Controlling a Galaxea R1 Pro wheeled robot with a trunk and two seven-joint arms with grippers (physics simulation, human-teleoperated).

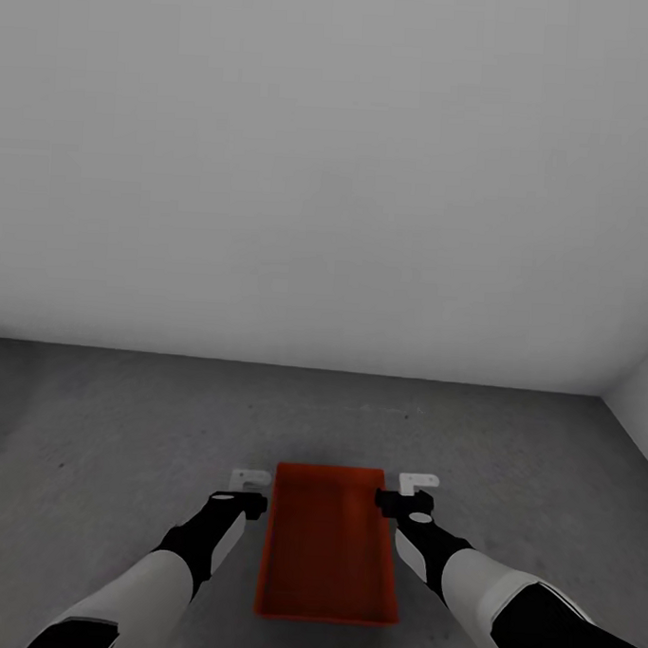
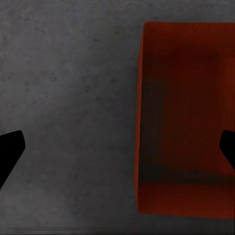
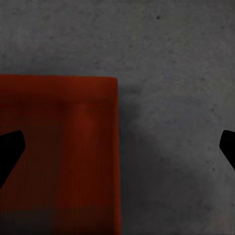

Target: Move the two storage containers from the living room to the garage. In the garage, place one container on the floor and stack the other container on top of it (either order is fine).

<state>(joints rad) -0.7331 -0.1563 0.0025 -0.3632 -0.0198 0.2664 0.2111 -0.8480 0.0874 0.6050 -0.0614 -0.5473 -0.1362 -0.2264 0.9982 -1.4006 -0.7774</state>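
An orange-red storage container [image 1: 327, 543] lies lengthwise on the dark grey garage floor [image 1: 119, 427] between my two arms. My left gripper [image 1: 249, 480] hangs at its far left corner and stands open. In the left wrist view the left gripper [image 2: 120, 147] straddles the box's side wall [image 2: 139, 112] from above, holding nothing. My right gripper [image 1: 416, 484] hangs at the far right corner, also open. In the right wrist view the right gripper [image 3: 120, 147] spans the box's wall [image 3: 116, 147], with the container [image 3: 54, 147] below one finger and bare concrete below the other.
A plain pale grey wall [image 1: 332, 172] rises a short way beyond the box. A second wall [image 1: 638, 407] meets it at the far right corner. Mottled concrete spreads to the left and right of the box.
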